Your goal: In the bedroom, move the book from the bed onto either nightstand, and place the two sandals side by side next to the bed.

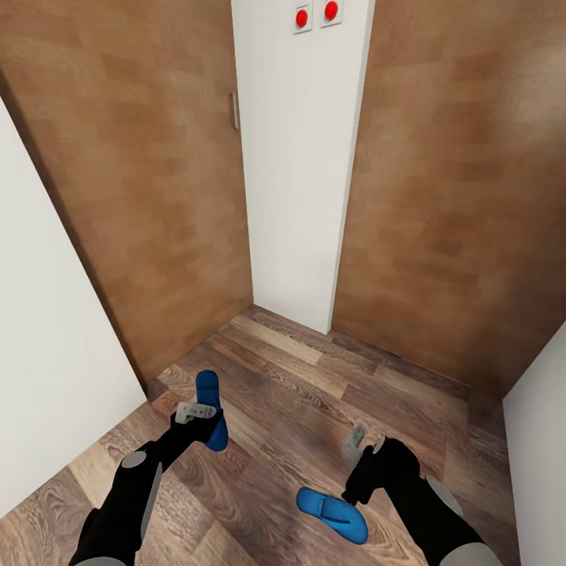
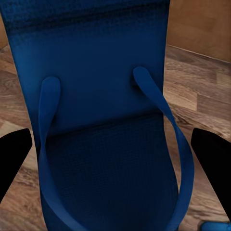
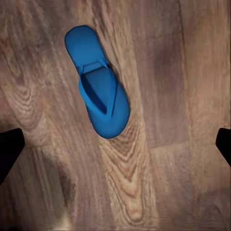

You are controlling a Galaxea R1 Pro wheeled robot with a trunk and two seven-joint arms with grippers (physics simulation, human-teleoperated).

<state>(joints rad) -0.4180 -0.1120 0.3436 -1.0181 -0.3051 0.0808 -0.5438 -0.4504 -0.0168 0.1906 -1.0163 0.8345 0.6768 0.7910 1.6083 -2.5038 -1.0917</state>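
Your left gripper (image 1: 198, 412) is clamped on one sandal (image 1: 209, 393) w/ a thin hold that may slip, while right gripper (image 1: 355, 442), wide open, could nudge the other sandal (image 1: 332, 504).

The wood-plank floor (image 1: 291, 377) (brown, streaky grain) carries one blue sandal (image 1: 332, 503) lying flat on its boards.

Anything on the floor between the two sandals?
No. In the head view, only bare wood floor lies between the left sandal and the right sandal.
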